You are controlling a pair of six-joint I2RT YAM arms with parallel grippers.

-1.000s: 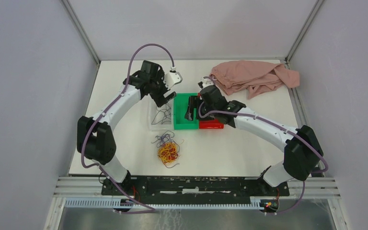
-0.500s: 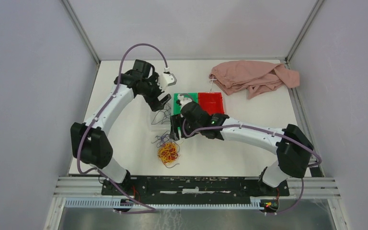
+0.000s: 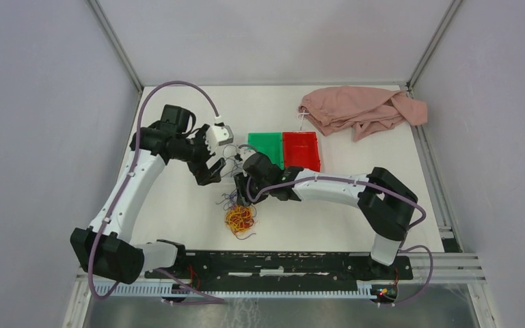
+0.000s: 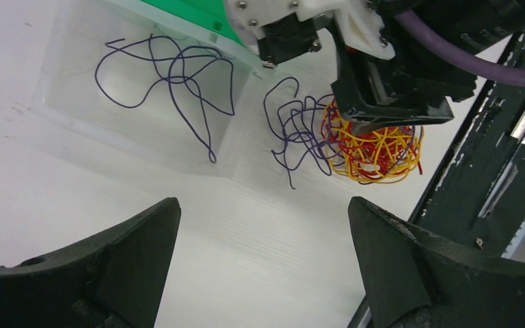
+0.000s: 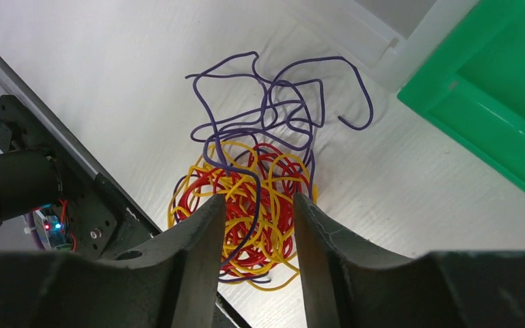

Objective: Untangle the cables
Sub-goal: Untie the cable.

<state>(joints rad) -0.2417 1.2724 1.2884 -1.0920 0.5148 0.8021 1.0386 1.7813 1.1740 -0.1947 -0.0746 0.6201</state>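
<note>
We see the right claw [image 5: 256,229] poised directly over the cables [image 5: 246,205], a small knot of red, yellow-orange and purple wire lying on the white tabletop [image 3: 314,212] near the front edge, just short of the green bin [image 5: 499,102]. Its jaws stand partly apart astride the crown of the knot and, as far as we can make out, are clamped on nothing. The left claw [image 4: 263,205] hangs spread wide and empty above bare tabletop beside the clear tray [image 4: 143,147], where one loose purple strand [image 4: 171,78] already lies. We judge the wires to be light, thin and floppy, springy enough to hold their loops. A pull on the whole ball would probably just drag it along. The better hold, in our view, is a single strand where it runs free: the purple loops [image 5: 273,89] straying from the far side of the knot, pinched well clear of the red and yellow core.
</note>
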